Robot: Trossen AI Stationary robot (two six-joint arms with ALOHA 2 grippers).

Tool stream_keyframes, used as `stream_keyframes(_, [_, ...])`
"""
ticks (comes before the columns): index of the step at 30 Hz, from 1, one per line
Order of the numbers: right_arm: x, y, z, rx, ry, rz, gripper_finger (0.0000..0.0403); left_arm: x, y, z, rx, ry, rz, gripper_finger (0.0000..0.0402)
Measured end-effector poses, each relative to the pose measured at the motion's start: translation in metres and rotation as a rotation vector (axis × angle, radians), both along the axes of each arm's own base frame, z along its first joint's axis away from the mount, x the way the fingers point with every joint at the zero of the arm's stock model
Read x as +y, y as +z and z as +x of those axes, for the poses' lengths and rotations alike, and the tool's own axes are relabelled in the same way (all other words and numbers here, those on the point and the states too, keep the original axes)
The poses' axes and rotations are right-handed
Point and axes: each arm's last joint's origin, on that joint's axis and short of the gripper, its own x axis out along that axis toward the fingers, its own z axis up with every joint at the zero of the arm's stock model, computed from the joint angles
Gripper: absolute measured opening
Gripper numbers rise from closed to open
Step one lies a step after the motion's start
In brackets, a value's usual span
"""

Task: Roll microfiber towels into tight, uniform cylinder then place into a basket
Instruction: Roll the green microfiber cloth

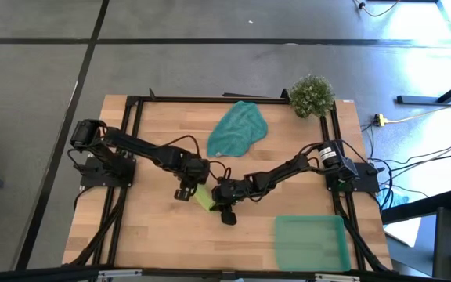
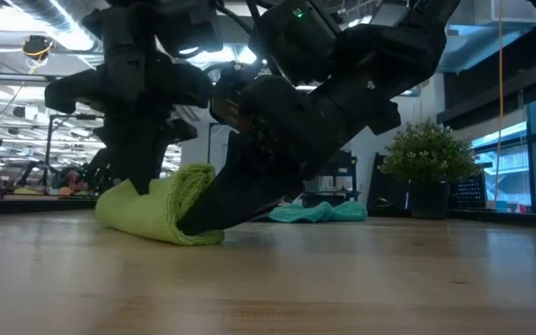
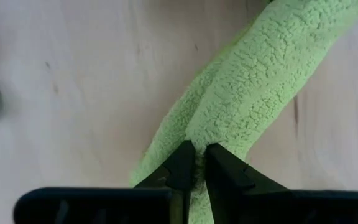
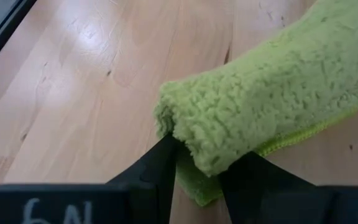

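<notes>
Wood counter (image 1: 155, 227) on a black frame, open-plan room behind it with grey floor. Clock directions are taken from the overhead view.

Lime green towel (image 1: 203, 197) sits mid-counter, rolled into a stubby cylinder, with both arms converging on it. Left pincer (image 1: 185, 190) is at its 9 o'clock end, fingers (image 3: 180, 169) nearly together and nipping a thin fold of cloth. Looks like an anchor hold, so the roll can't unwind or skid. Right pincer (image 4: 194, 180) comes in from 3 o'clock with a narrow gap and the rolled end wedged between its fingers (image 4: 157, 168). That's the grip that would carry it. The table-level view shows the roll (image 2: 161, 216) lying on the wood, not lifted, with the right arm's fingers slanting under it.

Teal towel (image 1: 238, 130) lies crumpled at 12 o'clock, unrolled and well apart from both arms, so it's next in the queue. Basket (image 1: 310, 242) waits near the 5 o'clock corner with nothing in it, on the right arm's side, which fits that arm doing the carry. Plant (image 1: 312, 95) at 1 o'clock is out of the way.

Judgement: roll one is about done and the transfer is pending. Risk is the loose outer edge (image 4: 291, 142) unwinding once the left side lets go.
</notes>
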Motion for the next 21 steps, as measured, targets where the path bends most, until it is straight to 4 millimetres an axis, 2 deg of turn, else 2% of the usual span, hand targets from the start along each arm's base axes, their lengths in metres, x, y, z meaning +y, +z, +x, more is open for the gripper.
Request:
stream_keyframes(6, [0.0,0.0,0.0,0.0,-0.001,-0.001,0.0115,-0.008,0.002,-0.001,0.0,-0.046,0.073,0.0033])
stream_keyframes(13, [0.0,0.0,0.0,0.0,-0.001,-0.001,0.0115,-0.018,0.0,-0.002,0.008,-0.046,0.062,0.0028])
stream_keyframes(21, [0.0,0.0,0.0,0.0,-0.001,0.0,0.0115,-0.021,0.0,-0.002,0.0,-0.025,0.074,0.0072])
